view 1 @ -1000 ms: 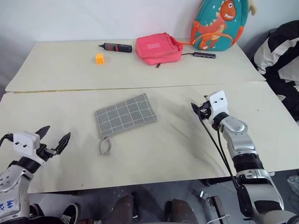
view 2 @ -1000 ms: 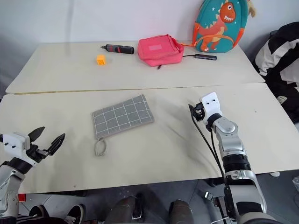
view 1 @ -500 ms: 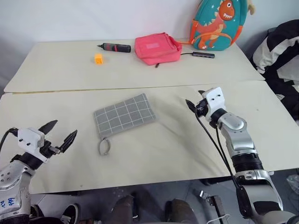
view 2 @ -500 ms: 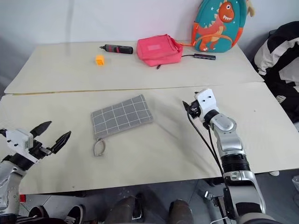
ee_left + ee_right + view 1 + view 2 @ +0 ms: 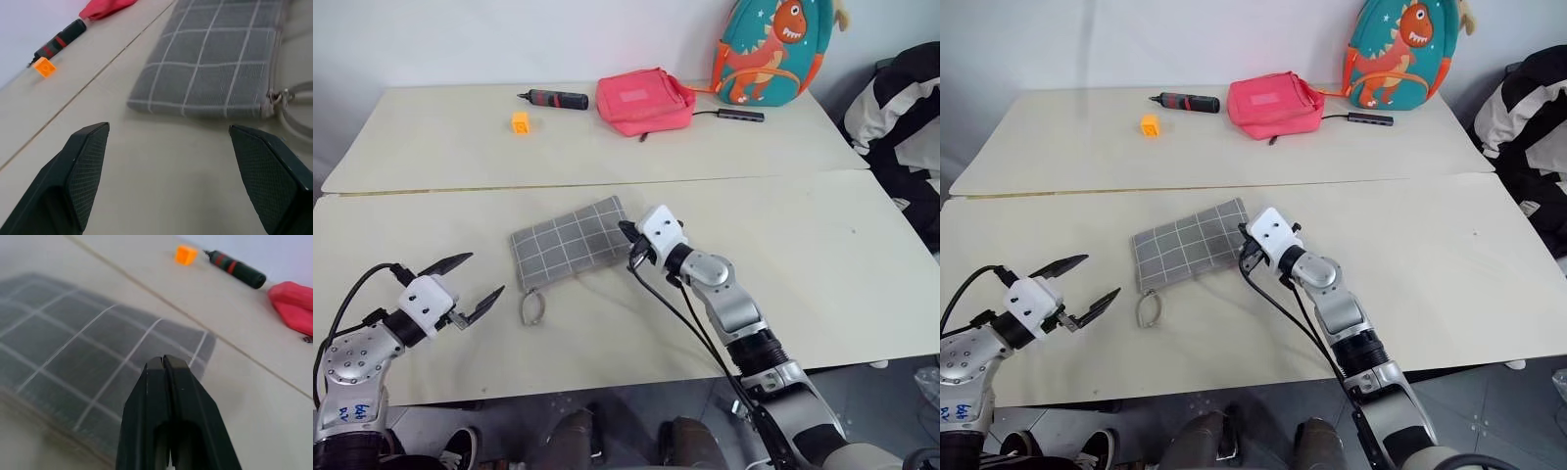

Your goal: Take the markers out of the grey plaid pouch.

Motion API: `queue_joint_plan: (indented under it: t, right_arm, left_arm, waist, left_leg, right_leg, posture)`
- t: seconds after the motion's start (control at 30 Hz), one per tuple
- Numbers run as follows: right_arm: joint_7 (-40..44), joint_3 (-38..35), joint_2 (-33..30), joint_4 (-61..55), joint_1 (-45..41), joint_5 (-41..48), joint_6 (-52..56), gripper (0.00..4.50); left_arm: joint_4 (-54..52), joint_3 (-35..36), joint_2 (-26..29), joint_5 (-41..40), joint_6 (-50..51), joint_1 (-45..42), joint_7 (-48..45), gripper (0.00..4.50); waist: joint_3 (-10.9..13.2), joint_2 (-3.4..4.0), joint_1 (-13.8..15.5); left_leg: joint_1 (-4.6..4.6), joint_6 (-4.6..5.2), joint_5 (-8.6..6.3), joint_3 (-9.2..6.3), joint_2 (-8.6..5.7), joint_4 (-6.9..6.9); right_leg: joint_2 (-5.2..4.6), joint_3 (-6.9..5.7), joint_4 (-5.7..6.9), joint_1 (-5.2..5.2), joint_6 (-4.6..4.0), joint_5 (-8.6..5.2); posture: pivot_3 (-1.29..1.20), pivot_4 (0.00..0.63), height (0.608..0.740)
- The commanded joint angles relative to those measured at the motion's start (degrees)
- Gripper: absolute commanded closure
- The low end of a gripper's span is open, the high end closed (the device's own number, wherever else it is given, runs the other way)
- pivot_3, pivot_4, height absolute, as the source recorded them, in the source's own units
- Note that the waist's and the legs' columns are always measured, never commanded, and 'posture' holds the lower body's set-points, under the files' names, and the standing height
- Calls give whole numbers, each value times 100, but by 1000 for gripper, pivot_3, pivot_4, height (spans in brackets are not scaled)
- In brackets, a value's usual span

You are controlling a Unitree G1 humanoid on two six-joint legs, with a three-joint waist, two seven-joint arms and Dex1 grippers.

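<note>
Left eye view shows one grey plaid pouch (image 5: 574,241) lying flat on the near worktop (image 5: 822,255), a little left of the middle. It is a flat rectangle of grey fabric crossed by thin white grid lines, set at a slant so that its far right corner sits highest in the picture. One grey wrist loop (image 5: 532,307) trails from its near left corner onto the worktop. The pouch looks closed, and none of its contents can be seen.

Two grippers are in view. The right gripper (image 5: 629,238) is at the pouch's right end, its jaws pressed together with nothing between them; in the right wrist view the two black fingers (image 5: 168,396) meet tip to tip over the plaid cloth. Whether the tips touch the fabric cannot be told. The left gripper (image 5: 463,284) is over the near left part of the worktop, apart from the pouch, jaws spread wide and holding nothing.

On the far worktop lie one pink bag (image 5: 643,100), one black-and-red tool (image 5: 554,98), one small orange block (image 5: 521,121) and one slim dark bar (image 5: 742,116) on a cable. One teal dinosaur backpack (image 5: 770,51) stands against the wall behind them.
</note>
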Motion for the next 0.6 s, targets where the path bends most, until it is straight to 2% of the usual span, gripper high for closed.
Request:
queue_joint_plan:
  t: [0.03, 0.13, 0.37, 0.6]
  right_arm:
    - [-99, 87, -49, 115, -83, -261, -162, 4479]
    - [-102, 189, -186, 336, -71, -511, -261, 4479]
    - [-32, 196, -255, 370, -27, -637, -316, 4479]
    - [43, 110, -291, 186, 72, -572, -182, 4479]
  left_arm:
    - [547, -41, 461, 576, -1017, -109, 61, 314]
    - [1158, -261, 578, 1001, -1582, -351, 320, 314]
    - [2090, -997, 524, 1882, -2554, -1170, 939, 314]
    - [3025, -1687, 436, 2192, -2984, -2015, 1131, 314]
  waist:
    - [0, 0, -6]
    - [0, 0, -2]
    - [-4, -6, 30]
    - [-5, -8, 37]
  left_leg:
    - [0, -1, 0, 1, 0, 0]
    - [0, -3, 0, 20, -3, -6]
    - [0, 0, 2, 20, -5, -3]
    - [1, 24, 16, 17, -8, 3]
  right_leg:
    - [1, 0, 2, -10, 0, 0]
    - [-5, 2, 5, -52, -1, 0]
    - [-14, -3, 20, -52, 0, 0]
    - [-17, -8, 60, -48, 0, 0]
  posture:
    - [0, 150, 740]
    - [0, 150, 740]
    - [0, 150, 740]
    - [0, 150, 740]
